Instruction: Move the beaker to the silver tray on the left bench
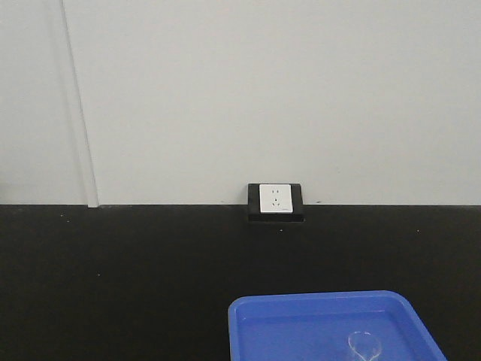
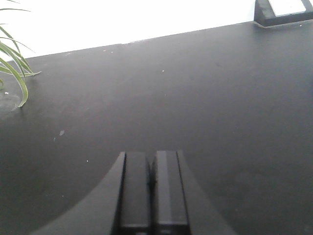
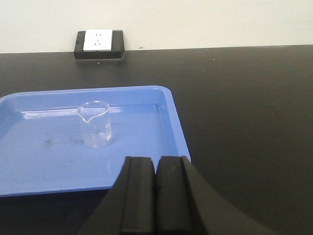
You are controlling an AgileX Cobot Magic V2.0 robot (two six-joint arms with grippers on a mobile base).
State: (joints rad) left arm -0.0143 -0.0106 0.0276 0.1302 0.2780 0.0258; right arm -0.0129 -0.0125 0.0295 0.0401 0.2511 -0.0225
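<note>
**A:** Fingers first: how do they stand?

**B:** Right fingers [image 3: 141,191] are pressed together with nothing between them. They hang well above the black counter [image 3: 244,122], just short of the near rim of the blue tray [image 3: 29,181]. Left fingers [image 2: 136,191] are clenched on nothing too, with only plant leaves [image 2: 12,73] at the far left of their view.

**A:** And the beaker?

**B:** Beaker [image 3: 95,125] stands upright inside the blue tray, its long axis vertical. It lies ahead of the right fingers and off to their left, well apart from them. A wall socket [image 3: 99,43] sits beyond it.

**A:** Which arm, then?

**B:** Right, I judge, since the left wrist view shows no beaker at all. Those fingers need to part, then reach forward and left to close across the glass wall from the side. Silver tray appears in no view, so I cannot tell which way the carry runs.
</note>
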